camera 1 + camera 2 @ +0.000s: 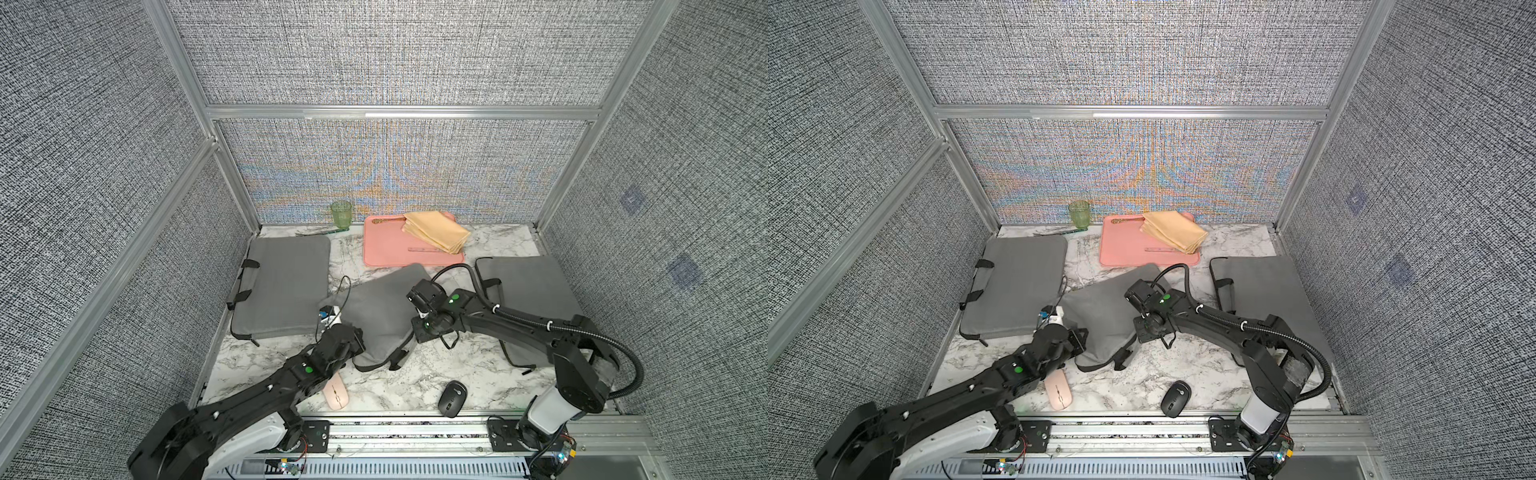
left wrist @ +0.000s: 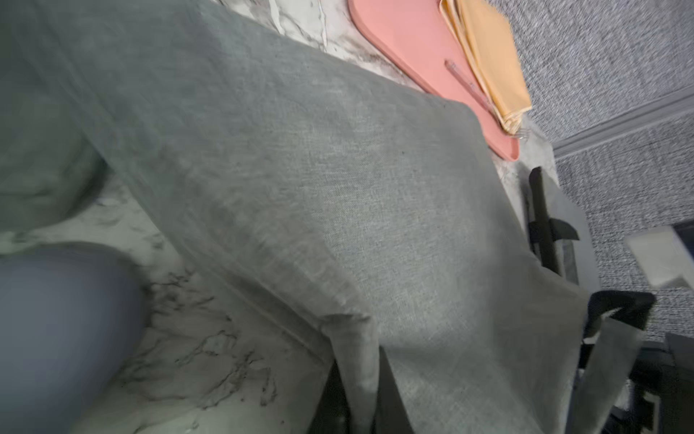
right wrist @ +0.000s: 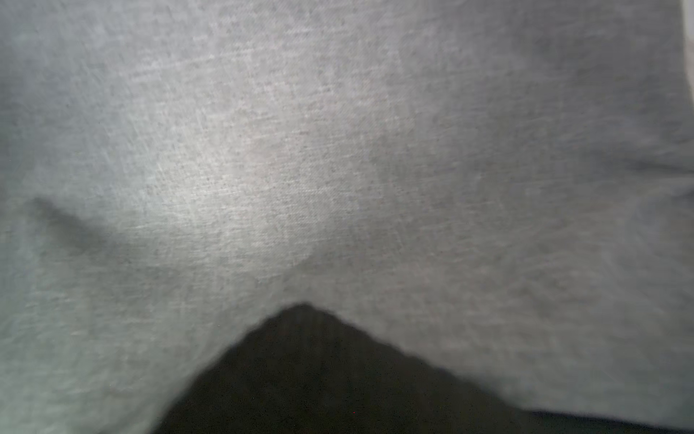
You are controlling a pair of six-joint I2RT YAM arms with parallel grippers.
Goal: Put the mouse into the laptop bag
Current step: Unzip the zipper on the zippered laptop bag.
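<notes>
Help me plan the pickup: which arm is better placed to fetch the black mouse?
Right, probably: the black mouse lies in the open near the base of the right arm, while the left gripper has its jaws pinched on the middle laptop bag.

Matt grey woven cloth laptop bag (image 1: 380, 318) on smooth marble-patterned tabletop (image 1: 415, 374).
</notes>
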